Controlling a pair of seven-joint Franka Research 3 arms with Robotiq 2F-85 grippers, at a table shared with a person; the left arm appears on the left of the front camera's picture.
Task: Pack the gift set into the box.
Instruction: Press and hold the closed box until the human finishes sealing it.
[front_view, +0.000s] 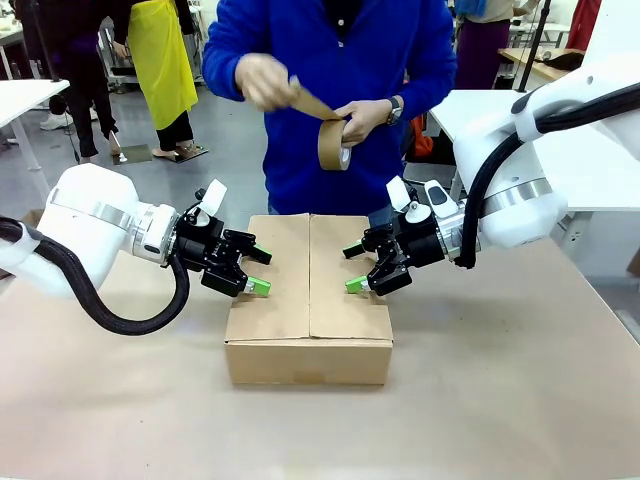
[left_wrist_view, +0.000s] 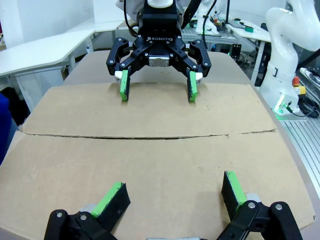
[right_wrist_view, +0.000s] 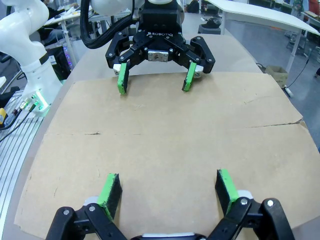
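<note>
Left wrist view, ROBOTIQ on right gripper (left_wrist_view: 156, 91)

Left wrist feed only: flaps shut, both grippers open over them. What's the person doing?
Observer: Standing at the far side of the box, one hand holding a roll of brown tape.
Operator: Other hand?
Observer: The other hand is pulling a strip off the roll.
Operator: Hands near the grippers?
Observer: No. Both are at chest height, well above the left gripper and right gripper.
</note>
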